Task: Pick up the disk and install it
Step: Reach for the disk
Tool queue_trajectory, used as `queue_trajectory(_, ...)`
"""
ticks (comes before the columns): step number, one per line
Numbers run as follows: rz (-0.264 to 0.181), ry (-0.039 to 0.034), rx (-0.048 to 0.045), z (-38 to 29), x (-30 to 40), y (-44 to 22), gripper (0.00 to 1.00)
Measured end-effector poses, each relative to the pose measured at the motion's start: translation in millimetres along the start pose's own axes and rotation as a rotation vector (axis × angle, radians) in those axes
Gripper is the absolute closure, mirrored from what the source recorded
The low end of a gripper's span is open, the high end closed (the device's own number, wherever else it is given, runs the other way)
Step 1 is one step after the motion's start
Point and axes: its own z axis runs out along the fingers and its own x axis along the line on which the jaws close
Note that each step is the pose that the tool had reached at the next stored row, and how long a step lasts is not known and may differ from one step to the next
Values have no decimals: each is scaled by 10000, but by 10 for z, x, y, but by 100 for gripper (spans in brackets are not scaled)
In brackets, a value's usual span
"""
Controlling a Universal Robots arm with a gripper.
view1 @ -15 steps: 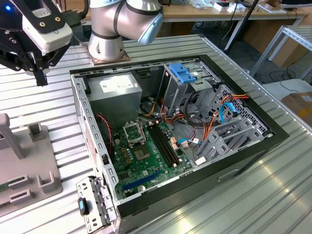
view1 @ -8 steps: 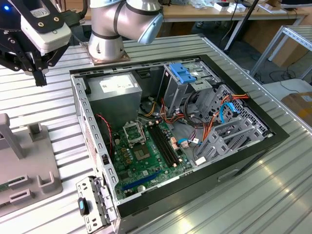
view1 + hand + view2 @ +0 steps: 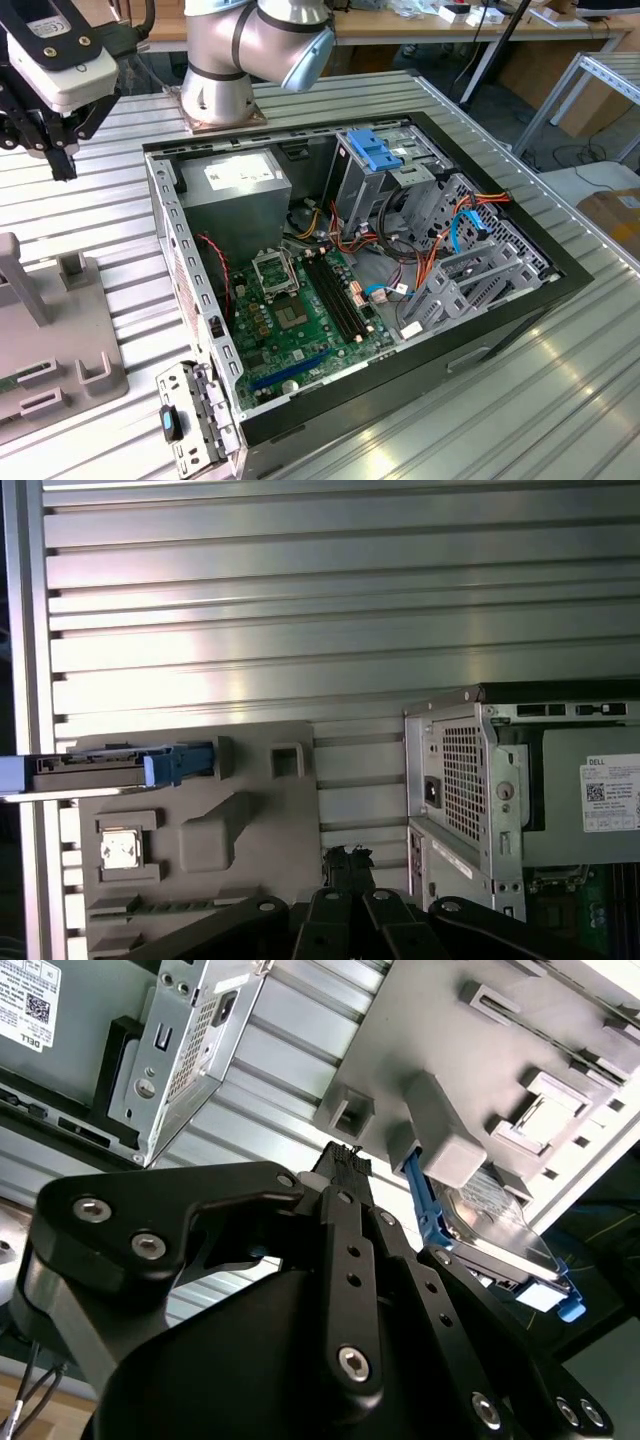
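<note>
Approach step: the disk is not yet picked.

The claw looks clenched on nothing and hangs over the grey holder on the ribbed desk, near the disk but not touching it. The disk stands on its edge in a slot at one end of the holder, well apart from the open computer case. In my judgement, a grasp calls for the claw to release first and then line up across the disk's thin edge.
</note>
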Motion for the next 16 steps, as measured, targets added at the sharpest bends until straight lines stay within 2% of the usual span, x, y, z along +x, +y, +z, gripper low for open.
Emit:
queue_trajectory(4,-1,1,1,-2,52,-4,89)
queue_trajectory(16,-1,1,1,-2,64,-5,89)
